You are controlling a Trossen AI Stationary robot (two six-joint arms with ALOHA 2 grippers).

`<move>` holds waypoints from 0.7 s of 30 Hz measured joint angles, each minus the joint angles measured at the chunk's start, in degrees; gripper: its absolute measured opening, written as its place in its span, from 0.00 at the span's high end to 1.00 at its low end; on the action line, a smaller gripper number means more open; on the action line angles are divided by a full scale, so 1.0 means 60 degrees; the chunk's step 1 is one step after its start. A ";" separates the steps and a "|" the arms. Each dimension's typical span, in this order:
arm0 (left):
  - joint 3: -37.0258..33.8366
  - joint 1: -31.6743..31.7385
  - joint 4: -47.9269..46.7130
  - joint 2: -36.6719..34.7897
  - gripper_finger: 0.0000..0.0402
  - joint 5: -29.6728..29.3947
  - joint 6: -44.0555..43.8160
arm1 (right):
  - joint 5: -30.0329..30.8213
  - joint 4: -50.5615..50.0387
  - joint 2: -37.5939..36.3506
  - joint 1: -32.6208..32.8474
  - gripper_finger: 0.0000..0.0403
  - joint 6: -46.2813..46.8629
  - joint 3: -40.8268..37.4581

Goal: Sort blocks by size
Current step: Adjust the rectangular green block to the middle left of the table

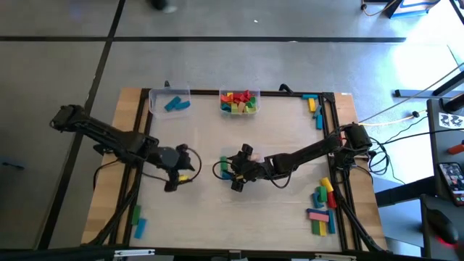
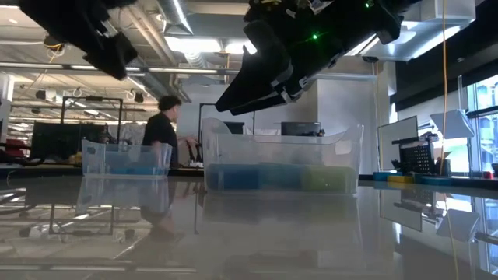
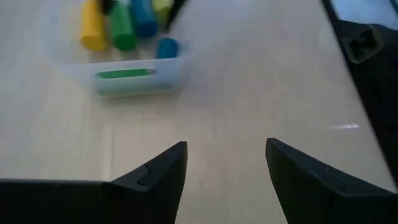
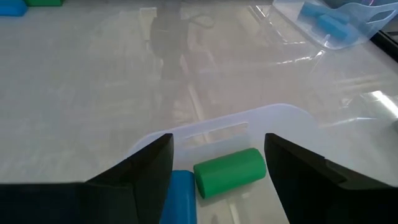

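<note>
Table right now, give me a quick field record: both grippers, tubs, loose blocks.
left gripper: open, empty, left of the centre tub
right gripper: open, empty, over the centre tub
centre tub: holds a green cylinder and a blue block
far-left tub: blue blocks
far-middle tub: red, yellow, green blocks
loose blocks: near-right cluster; far-right few; near-left pair

coloured blocks [image 1: 239, 102] in heaps; green cylinder [image 4: 231, 172] on its side
</note>
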 joint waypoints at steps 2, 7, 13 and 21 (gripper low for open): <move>0.0112 -0.0495 -0.0001 0.0000 0.47 -0.0130 -0.0302 | 0.0000 0.0000 0.0001 0.0000 0.38 0.0021 0.0000; 0.0596 -0.1715 -0.0009 0.0110 0.47 -0.0789 -0.1057 | 0.0000 0.0000 0.0001 0.0000 0.38 0.0027 0.0000; 0.1496 -0.2852 -0.0902 0.0773 0.47 -0.1402 -0.1891 | 0.0000 0.0004 0.0001 0.0000 0.38 0.0031 0.0000; 0.2333 -0.3720 -0.3126 0.2075 0.47 -0.1387 -0.3724 | 0.0000 0.0001 0.0004 0.0000 0.38 0.0020 0.0000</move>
